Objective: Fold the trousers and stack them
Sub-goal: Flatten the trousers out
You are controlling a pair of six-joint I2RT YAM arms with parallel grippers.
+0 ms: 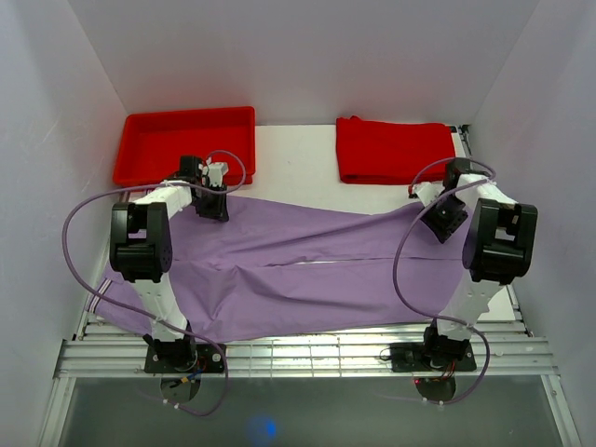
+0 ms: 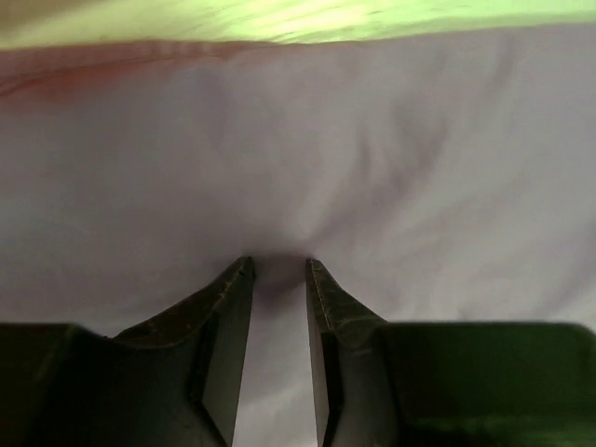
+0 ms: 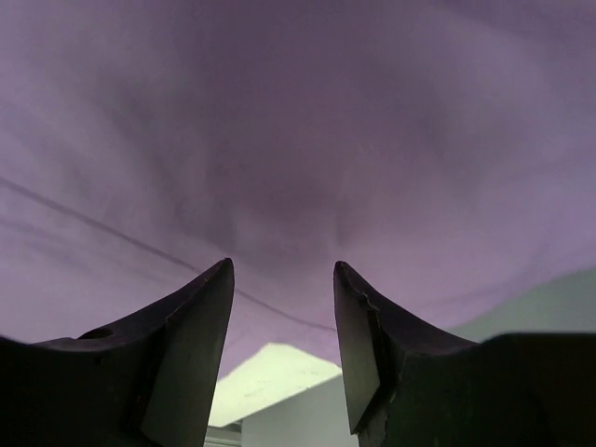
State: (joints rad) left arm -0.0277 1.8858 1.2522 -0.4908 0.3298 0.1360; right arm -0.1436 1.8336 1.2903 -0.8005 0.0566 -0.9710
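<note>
the surface [image 1: 298, 158] is almost wholly covered, side to side, by the trousers [image 1: 307, 270], which lie spread flat at full length. their long axis runs left to right across the surface. a dark line between the two legs opens toward the right, so the waist seems to lie at the left, though that is not sure. judged from this, the task is barely begun: no fold shows yet, and both the folding and the stacking are left.

beyond the trousers' far edge sit a red tray [image 1: 186, 144] at the left and a folded red cloth [image 1: 391, 149] at the right.

the left hand [image 1: 212, 209] is at the far edge near the tray; its fingers [image 2: 237, 289] are partly open just over the cloth, holding nothing. the right hand [image 1: 445, 223] is at the far right end, its fingers [image 3: 200, 317] spread, released, with the cloth just ahead of the tips.
</note>
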